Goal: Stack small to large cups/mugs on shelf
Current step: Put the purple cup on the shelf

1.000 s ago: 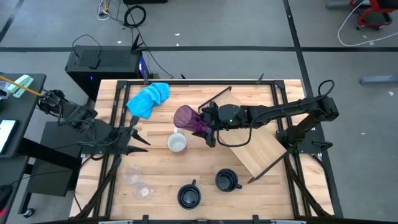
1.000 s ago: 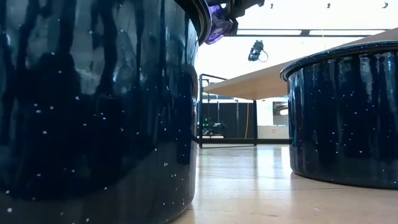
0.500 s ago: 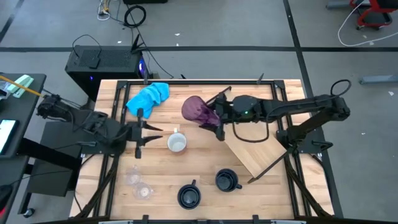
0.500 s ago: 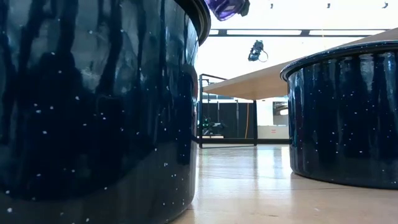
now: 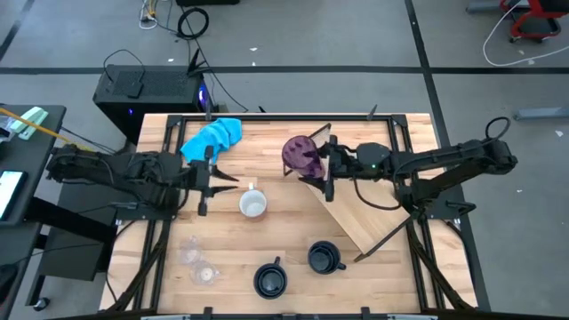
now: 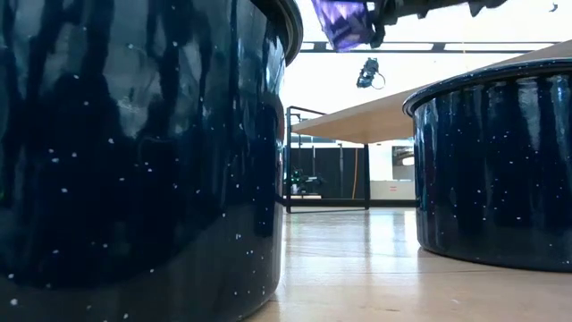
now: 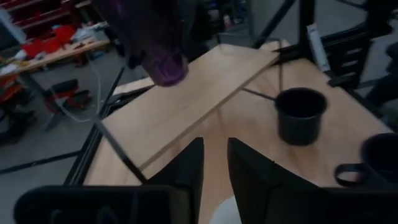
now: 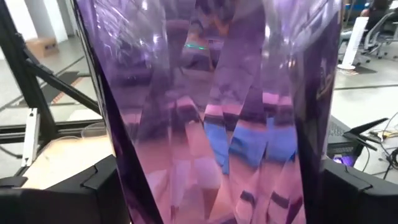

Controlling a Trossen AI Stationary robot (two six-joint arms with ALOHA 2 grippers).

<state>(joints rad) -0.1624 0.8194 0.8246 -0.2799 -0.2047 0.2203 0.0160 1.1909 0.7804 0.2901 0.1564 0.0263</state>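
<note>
Holding the purple tumbler [image 5: 301, 155] in the air, your right claw [image 5: 324, 165] grips it by the sides with its fingers spread wide around the faceted body; in the right wrist view the tumbler [image 8: 211, 106] fills almost all of the picture. From above, the tumbler hangs over the far end of the shelf [image 5: 356, 209], which lies aslant on the right half of the tabletop [image 5: 276, 240], its black wire frame [image 5: 382, 238] along the edges.

Your left claw [image 5: 210, 180] is high over the tabletop, just left of the white mug [image 5: 253, 204]. Its fingers [image 7: 189, 171] stand only a little apart and have hold of nothing. They point toward the shelf.

Around them you have these things: the blue cloth [image 5: 212, 140] lies bunched at the far left of the tabletop, close behind the left claw. Two dark mugs [image 5: 269, 279] [image 5: 324, 259] stand near the front edge, the right one just beside the near corner of the shelf. The two clear glasses [image 5: 197, 262] stand close together at the front left. In the low view the two dark mugs [image 6: 134, 152] [image 6: 496, 165] block most of the sight, and the tumbler, part of the right claw and the shelf show above or between them.
</note>
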